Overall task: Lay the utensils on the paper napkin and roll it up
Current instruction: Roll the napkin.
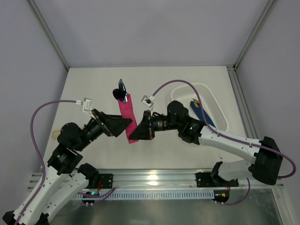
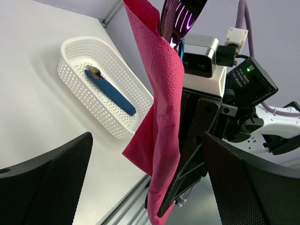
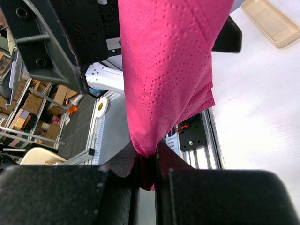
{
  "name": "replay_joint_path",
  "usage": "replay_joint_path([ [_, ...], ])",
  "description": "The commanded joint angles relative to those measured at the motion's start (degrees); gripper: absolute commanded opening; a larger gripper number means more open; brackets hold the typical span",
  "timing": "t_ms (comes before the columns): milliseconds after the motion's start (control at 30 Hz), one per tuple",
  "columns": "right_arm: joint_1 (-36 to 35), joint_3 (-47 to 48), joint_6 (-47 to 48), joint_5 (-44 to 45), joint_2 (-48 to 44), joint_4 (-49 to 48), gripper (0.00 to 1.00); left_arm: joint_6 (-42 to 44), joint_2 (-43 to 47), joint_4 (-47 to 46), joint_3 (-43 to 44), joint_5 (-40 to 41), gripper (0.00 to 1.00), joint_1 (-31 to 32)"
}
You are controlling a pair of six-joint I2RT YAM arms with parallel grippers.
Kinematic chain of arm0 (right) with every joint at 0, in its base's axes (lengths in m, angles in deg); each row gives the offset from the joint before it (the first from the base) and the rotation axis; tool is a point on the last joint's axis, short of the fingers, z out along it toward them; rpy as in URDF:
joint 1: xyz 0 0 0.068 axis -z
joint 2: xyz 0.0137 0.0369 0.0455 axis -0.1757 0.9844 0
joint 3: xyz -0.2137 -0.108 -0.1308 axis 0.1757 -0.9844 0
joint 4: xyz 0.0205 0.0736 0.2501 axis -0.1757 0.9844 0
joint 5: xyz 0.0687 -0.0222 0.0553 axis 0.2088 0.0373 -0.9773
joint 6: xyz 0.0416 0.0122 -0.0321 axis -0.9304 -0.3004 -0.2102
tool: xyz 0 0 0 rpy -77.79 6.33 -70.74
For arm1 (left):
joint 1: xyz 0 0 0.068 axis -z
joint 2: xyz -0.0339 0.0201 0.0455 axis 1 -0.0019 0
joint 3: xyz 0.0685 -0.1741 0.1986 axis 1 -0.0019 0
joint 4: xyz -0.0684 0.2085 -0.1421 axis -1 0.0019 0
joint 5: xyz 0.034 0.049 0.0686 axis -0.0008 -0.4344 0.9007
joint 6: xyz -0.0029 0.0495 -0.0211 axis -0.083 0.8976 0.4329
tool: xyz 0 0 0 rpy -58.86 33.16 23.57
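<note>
The magenta paper napkin (image 1: pixel 127 115) is rolled into a loose tube around the utensils (image 1: pixel 121 93). Their glossy dark purple heads stick out of its far end (image 2: pixel 180 18). My right gripper (image 3: pixel 147 171) is shut on the napkin's near end (image 3: pixel 164 70), pinching the paper between its pads. My left gripper (image 2: pixel 150 187) stands wide open, one finger on each side of the napkin (image 2: pixel 164 93), and neither finger touches it. In the top view the left gripper (image 1: pixel 126 123) faces the right gripper (image 1: pixel 137 133) across the roll. The utensils' handles are hidden inside the paper.
A white perforated basket (image 1: pixel 213 101) stands at the right with a blue flat strip (image 1: pixel 202 115) inside, also seen from the left wrist as the basket (image 2: pixel 75 51) and strip (image 2: pixel 112 93). A pale beige flat piece (image 3: pixel 269 21) lies on the table. The metal rail (image 1: pixel 154 180) runs along the near edge.
</note>
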Motion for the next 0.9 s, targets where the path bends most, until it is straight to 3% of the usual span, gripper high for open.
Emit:
replay_joint_path([
  [0, 0.13, 1.24, 1.00, -0.01, -2.65, -4.31, 0.04, 0.62, -2.28, -2.58, 0.57, -4.46, 0.99, -0.17],
  [200, 0.13, 1.33, 0.91, -0.36, -2.39, -4.48, 0.04, -5.17, -9.22, -17.86, -1.46, -12.90, 0.99, -0.17],
  [433, 0.13, 1.33, 1.26, -0.27, -2.74, -4.13, 0.04, -7.55, -12.40, -21.92, -1.20, -17.21, 0.99, -0.17],
  [633, 0.13, 1.16, 1.26, -0.01, -2.74, -4.40, 0.04, -10.37, -13.81, -24.39, -1.63, -20.56, 0.79, -0.17],
  [867, 0.22, 1.24, 1.88, 1.40, -3.88, -3.43, 0.04, -8.97, -12.14, -19.21, -1.46, -20.65, 0.71, -0.17],
])
